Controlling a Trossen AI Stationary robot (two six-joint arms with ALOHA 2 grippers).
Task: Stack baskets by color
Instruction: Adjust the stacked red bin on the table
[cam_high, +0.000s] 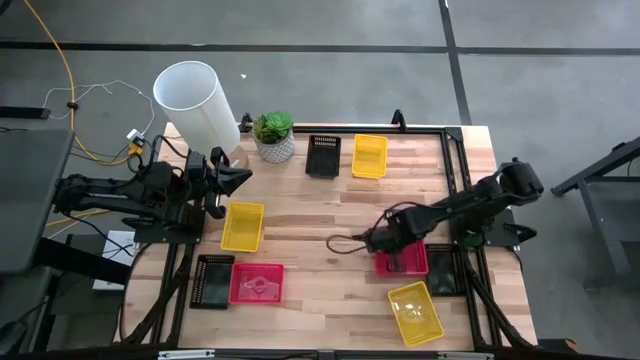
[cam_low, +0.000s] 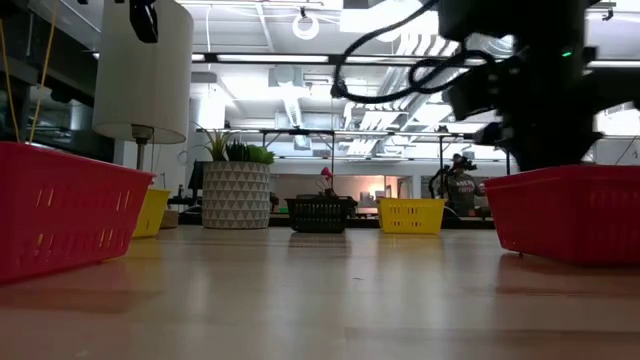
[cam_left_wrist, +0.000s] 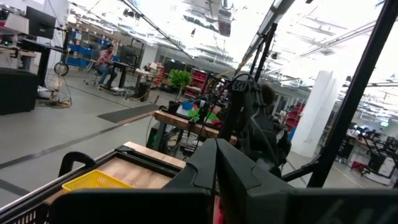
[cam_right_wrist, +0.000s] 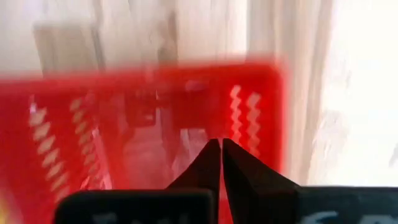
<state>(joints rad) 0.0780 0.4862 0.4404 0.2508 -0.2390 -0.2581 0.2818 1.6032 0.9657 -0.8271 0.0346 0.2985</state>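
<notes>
My right gripper points down, shut, over the near-left part of a red basket that rests on the table right of centre. In the right wrist view its closed fingertips stand above that basket's inside. In the low view the basket's wall hides the fingers. My left gripper waits shut, raised at the far left, above a yellow basket. Another red basket and a black one sit near left. My right gripper comes at the red basket from above with shut fingers pointing down into it near one end wall. The blurred wrist view does not show whether the fingertips touch the basket's floor or wall. The basket rests flat on the table.
A black basket and a yellow basket stand at the far middle, and another yellow one at the near right. A potted plant and a big white cylinder stand at the far left. Bare wood lies in the middle.
</notes>
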